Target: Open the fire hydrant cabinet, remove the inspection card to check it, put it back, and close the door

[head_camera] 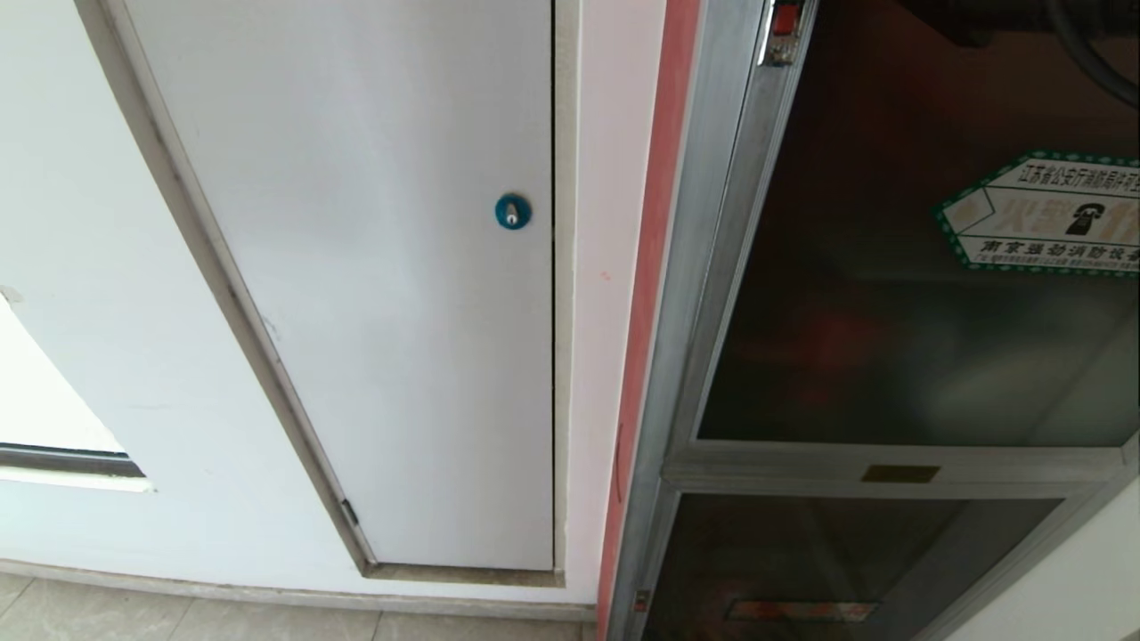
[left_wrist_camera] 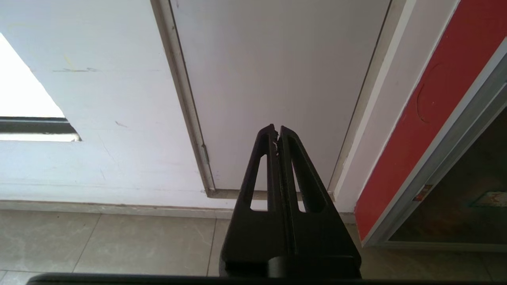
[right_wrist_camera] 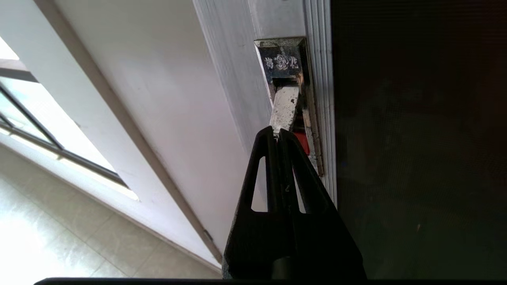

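A white wall fills most of the scene, with a plain white panel door (head_camera: 356, 294) carrying a blue round lock (head_camera: 513, 211) and pale floor tiles (left_wrist_camera: 107, 241) below. At the wall's right edge stands the fire hydrant cabinet (head_camera: 712, 267), its silver frame running floor to top, and the door (head_camera: 891, 294) of dark glass, with its green-bordered sticker (head_camera: 1051, 214), looks shut against the frame. The red latch (head_camera: 784, 20) sits in the door's left frame rail, near the top of the head view; its long axis runs up and down along that rail. In the right wrist view the right end effector (right_wrist_camera: 278, 132), fingers pressed together and holding nothing, points straight at the latch (right_wrist_camera: 287, 99), its tips just below the silver lever and at or almost touching it; contact cannot be told. The left end effector (left_wrist_camera: 276, 130), also pressed together and empty, hangs low facing the white panel door, well apart from the cabinet. So the right arm is far nearer, and the opening step likely falls to it. The inspection card is not in view, presumably behind the glass.
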Controlling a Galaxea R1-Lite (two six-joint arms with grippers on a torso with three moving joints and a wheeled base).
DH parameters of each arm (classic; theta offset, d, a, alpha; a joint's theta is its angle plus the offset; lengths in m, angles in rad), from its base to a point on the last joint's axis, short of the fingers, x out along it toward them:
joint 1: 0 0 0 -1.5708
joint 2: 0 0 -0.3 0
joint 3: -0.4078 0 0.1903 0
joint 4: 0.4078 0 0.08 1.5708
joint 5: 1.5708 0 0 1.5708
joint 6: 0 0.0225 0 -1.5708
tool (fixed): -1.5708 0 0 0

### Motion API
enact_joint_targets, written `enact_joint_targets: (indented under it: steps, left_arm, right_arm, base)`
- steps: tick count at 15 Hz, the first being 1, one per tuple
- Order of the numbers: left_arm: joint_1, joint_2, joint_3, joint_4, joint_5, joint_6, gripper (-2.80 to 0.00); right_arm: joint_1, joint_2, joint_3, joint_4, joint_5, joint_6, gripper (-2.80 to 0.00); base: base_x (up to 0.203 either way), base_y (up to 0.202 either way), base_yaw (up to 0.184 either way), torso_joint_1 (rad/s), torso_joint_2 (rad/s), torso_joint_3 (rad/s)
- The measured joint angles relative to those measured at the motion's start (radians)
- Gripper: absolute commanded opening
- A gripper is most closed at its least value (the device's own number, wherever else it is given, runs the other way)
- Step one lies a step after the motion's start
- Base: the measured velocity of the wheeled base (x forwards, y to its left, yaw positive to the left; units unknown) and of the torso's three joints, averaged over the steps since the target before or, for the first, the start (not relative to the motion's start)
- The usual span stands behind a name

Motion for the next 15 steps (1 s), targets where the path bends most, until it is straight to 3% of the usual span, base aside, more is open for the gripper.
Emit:
enact_joint_targets:
  steps: [15]
  left_arm:
    - [0.0, 0.0, 0.0, 0.0, 0.0, 0.0, -2.8]
  right_arm:
    - [-0.075, 0.042, -0.009, 0.006, 0.094, 0.003, -2.8]
  base:
    - [0.0, 0.0, 0.0, 0.0, 0.0, 0.0]
